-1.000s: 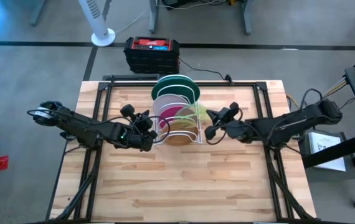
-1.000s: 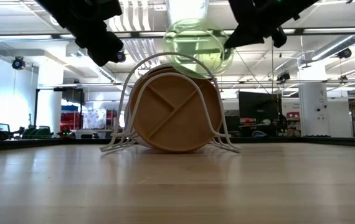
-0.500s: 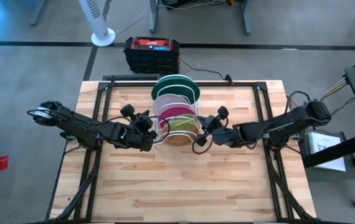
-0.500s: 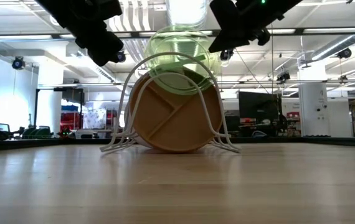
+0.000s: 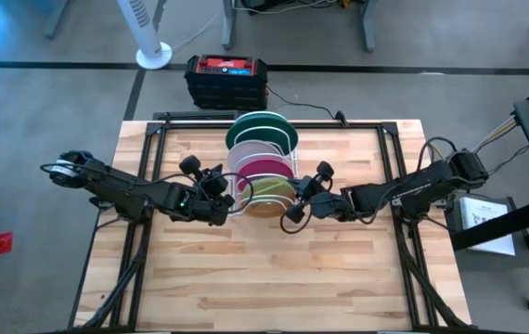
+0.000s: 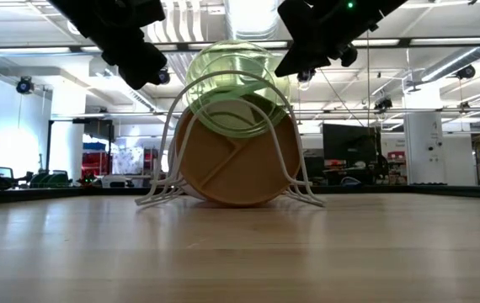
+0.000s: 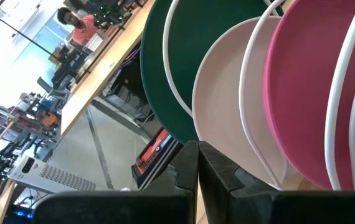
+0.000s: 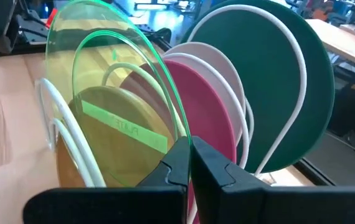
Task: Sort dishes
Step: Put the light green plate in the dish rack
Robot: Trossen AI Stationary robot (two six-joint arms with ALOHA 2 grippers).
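On the table (image 5: pixel 274 269) a white wire rack (image 6: pixel 169 143) is seen with the plates stood on edge in a row, and they are taken here from largest to smallest. Farthest from both sets of fingers stands the dark green plate (image 5: pixel 263 126); nearer come the white plate (image 5: pixel 251 149) and the magenta plate (image 5: pixel 265 168), and at the near end the brown divided plate (image 6: pixel 238 172). The smallest, the translucent lime-green plate (image 6: pixel 233 88), is held in front of the brown one, high in the wires and apparently not yet seated. It is gripped at its edge by the right fingers (image 8: pixel 190 163), which are clenched on the rim, so the plate lies directly ahead of them, upright, its face parallel to its neighbours. The right gripper (image 5: pixel 294 208) is placed at the rack's right side, touching the plate. The left gripper (image 5: pixel 220 200) hovers just beside the rack's left side; its fingers (image 7: pixel 184 168) are pressed together on nothing (only the green, white and magenta plates are seen past them). The coming move is judged to turn on one relation: the lime-green plate must go straight down along its own plane into the slot between the wires. The right arm, already holding it, is the one placed for that.
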